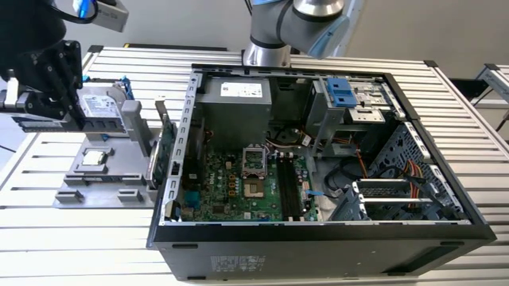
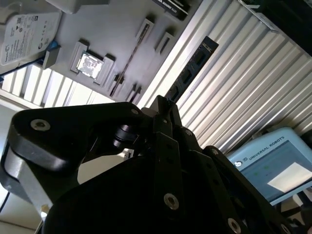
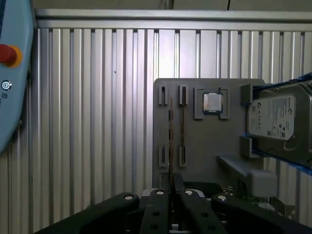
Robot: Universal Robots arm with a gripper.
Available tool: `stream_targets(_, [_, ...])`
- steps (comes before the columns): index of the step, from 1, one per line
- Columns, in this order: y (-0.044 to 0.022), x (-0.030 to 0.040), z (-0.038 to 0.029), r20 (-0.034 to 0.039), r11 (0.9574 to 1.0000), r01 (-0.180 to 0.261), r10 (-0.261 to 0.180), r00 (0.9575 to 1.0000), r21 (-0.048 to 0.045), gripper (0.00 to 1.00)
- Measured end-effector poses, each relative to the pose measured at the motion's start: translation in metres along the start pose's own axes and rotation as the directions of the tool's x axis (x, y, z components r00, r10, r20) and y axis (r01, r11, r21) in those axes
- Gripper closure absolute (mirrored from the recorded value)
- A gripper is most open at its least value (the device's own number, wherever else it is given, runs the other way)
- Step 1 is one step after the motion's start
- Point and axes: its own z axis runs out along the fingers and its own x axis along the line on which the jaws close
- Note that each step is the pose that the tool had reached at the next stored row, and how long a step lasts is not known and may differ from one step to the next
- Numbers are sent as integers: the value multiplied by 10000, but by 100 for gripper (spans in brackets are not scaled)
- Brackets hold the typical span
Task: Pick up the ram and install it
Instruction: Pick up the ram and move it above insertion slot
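The ram (image 2: 193, 64) is a slim dark stick that juts out from between my fingers. In the first wrist view I see the ram (image 3: 170, 139) edge-on as a thin line. My gripper (image 2: 163, 105) is shut on the middle of it. In the exterior view the gripper (image 1: 54, 114) hangs at the far left, above the grey holder plate (image 1: 75, 190), with the ram (image 1: 28, 124) level beneath it. The open computer case (image 1: 318, 229) lies to the exterior view's right. Its motherboard (image 1: 238, 190) and long memory slots (image 1: 286, 187) face up.
On the holder plate (image 3: 209, 146) sit a small silver processor chip (image 3: 212, 102) and a silver hard drive (image 3: 278, 122) in a blue-tabbed frame. A green expansion card (image 1: 168, 149) stands beside the case wall. A pendant with a red button (image 3: 8, 54) lies on the slatted table (image 3: 97, 122).
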Motion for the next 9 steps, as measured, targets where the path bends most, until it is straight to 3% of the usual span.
stream_targets(9, [-153,-1,-9,1,10000,0,0,10000,1,100])
